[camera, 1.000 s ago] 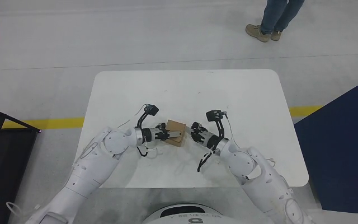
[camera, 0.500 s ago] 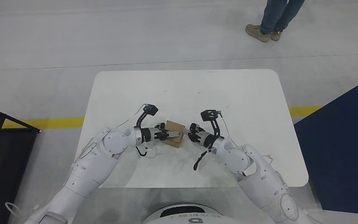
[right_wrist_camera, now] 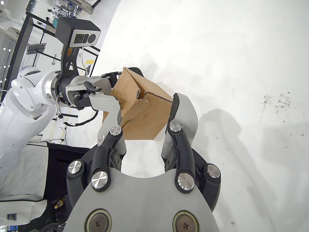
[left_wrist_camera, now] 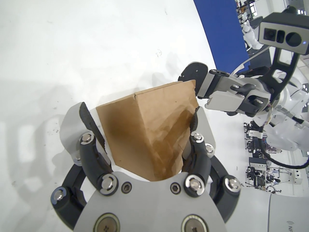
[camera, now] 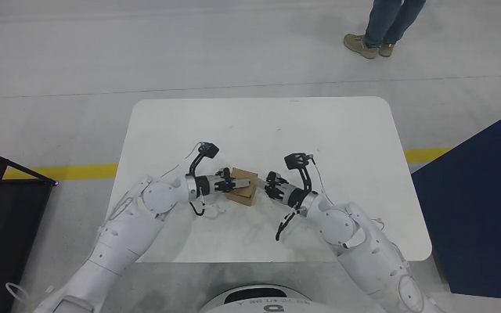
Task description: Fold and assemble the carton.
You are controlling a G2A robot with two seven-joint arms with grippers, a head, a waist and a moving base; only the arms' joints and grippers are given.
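I have the carton lying a little to the robot's side of the middle of the white table. It is brown, creased and only partly formed, and it sits between the two arms. My left hand is open around one end of it. Its pads are on opposite sides, and the cardboard is wrinkled near one of them. The right hand sits at the carton's other end, facing the left hand and right up against the cardboard; whether it actually has a grip there I cannot tell. In the right wrist view a seam along the carton's upper edge gapes, its lip ragged.
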